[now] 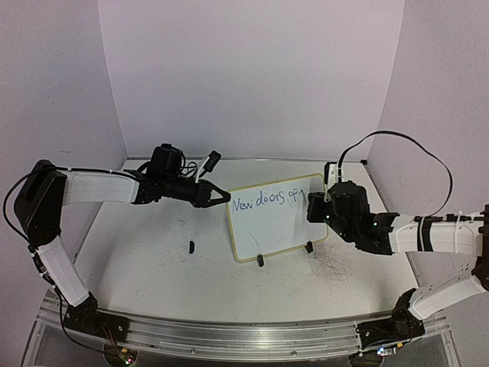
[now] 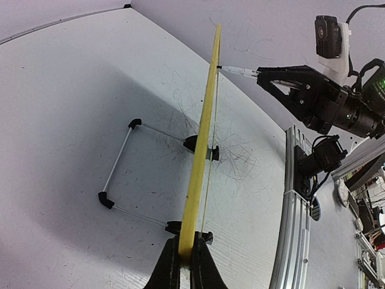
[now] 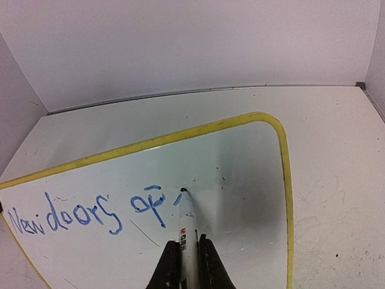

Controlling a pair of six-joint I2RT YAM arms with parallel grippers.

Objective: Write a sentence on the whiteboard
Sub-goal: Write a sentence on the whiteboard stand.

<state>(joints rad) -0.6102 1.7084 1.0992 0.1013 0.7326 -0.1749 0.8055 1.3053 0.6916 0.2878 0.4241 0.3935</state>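
Observation:
The whiteboard stands tilted on its black feet in the middle of the table, its frame yellowish. Blue script on it reads "New doors op" plus one short stroke. My left gripper is shut on the board's upper left edge; in the left wrist view the frame edge runs edge-on from between the jaws. My right gripper is shut on a white marker, whose tip touches the board just right of the last stroke. In the top view the right gripper is at the board's right side.
A small black cap lies on the table left of the board. Grey scribble marks cover the table near the front right. The board's wire stand reaches out behind it. White walls close in the back and sides.

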